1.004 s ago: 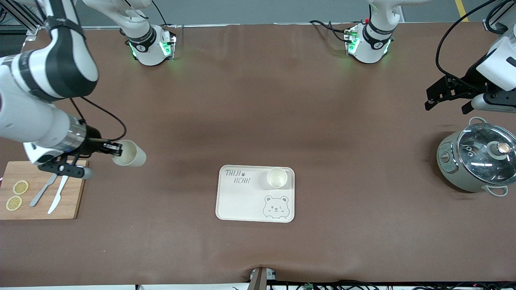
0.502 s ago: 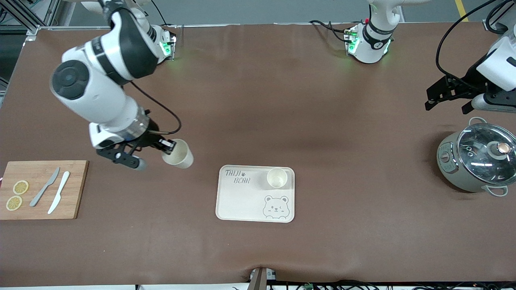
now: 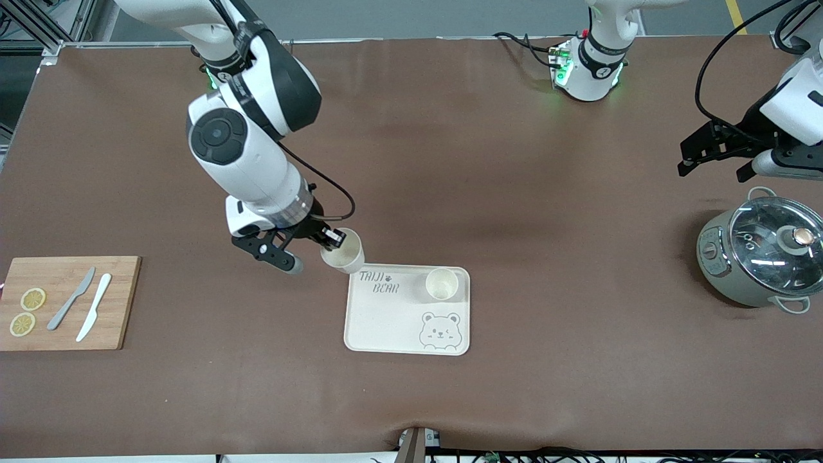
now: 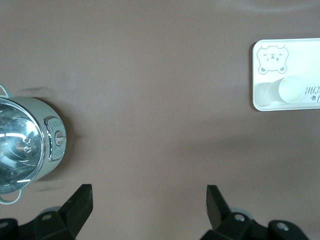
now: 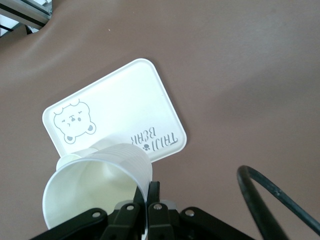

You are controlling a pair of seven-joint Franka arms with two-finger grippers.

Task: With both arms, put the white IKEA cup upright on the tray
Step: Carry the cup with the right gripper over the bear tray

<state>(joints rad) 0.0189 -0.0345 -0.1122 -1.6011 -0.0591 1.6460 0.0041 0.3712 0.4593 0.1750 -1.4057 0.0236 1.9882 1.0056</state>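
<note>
A white cup [image 3: 344,254] hangs tilted in the air over the corner of the cream bear tray [image 3: 386,321] nearest the right arm's end. My right gripper [image 3: 331,236] is shut on that cup's rim, one finger inside the wall and one outside. The right wrist view shows the held cup [image 5: 95,185], the right gripper [image 5: 150,192] and the tray [image 5: 125,110] below. A second white cup [image 3: 442,283] stands upright on the tray. My left gripper [image 3: 683,157] waits open and empty above the table near the pot; its own view shows the left gripper [image 4: 149,197] over brown table between the pot and the tray.
A wooden cutting board [image 3: 64,328] with two knives and lemon slices lies at the right arm's end. A grey pot with a glass lid [image 3: 762,257] stands at the left arm's end, just below the left gripper. Brown table surrounds the tray.
The right arm has carried the cup from beside the cutting board across the table to the tray's corner. The left arm has not moved.
</note>
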